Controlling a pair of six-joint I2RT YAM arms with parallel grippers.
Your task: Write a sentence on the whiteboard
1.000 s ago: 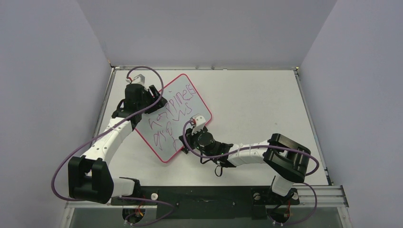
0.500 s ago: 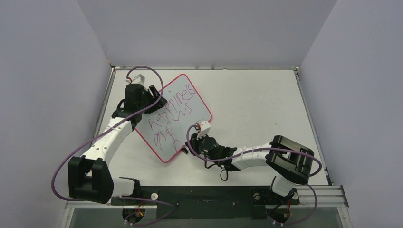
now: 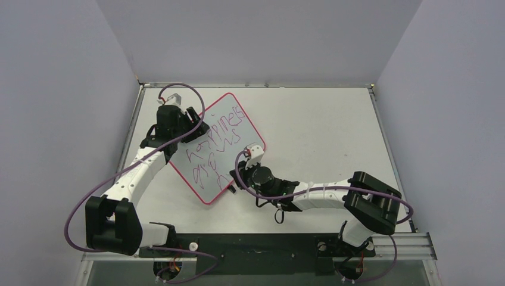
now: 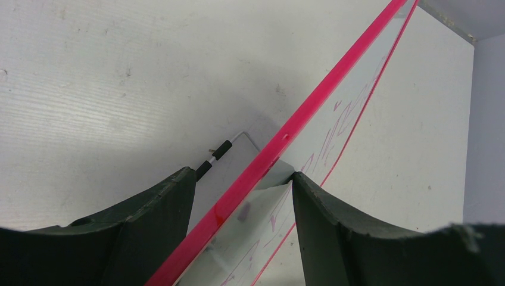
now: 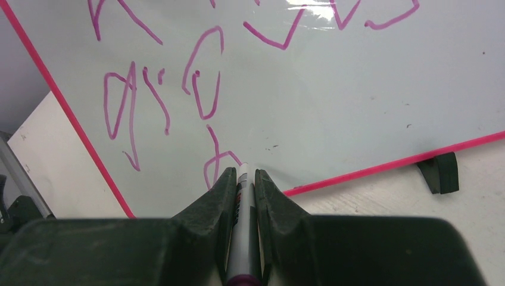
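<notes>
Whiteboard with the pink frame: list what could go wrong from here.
1. The white-barrelled marker, pinched in the right jaws, has its tip close to the pink frame of the glossy white whiteboard; the next stroke may run off onto the white table.
2. The left jaws stand either side of the board's edge without visibly clamping it, so pen pressure might shift it.

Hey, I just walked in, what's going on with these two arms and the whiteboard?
The right gripper is shut on a marker, with the tip on the whiteboard near its lower edge. The sentence is partly written in purple: two slanted lines are down, and a third has just been started at the tip. The left gripper sits at the board's far-left edge, jaws apart on either side of the red frame, apparently to steady it.
</notes>
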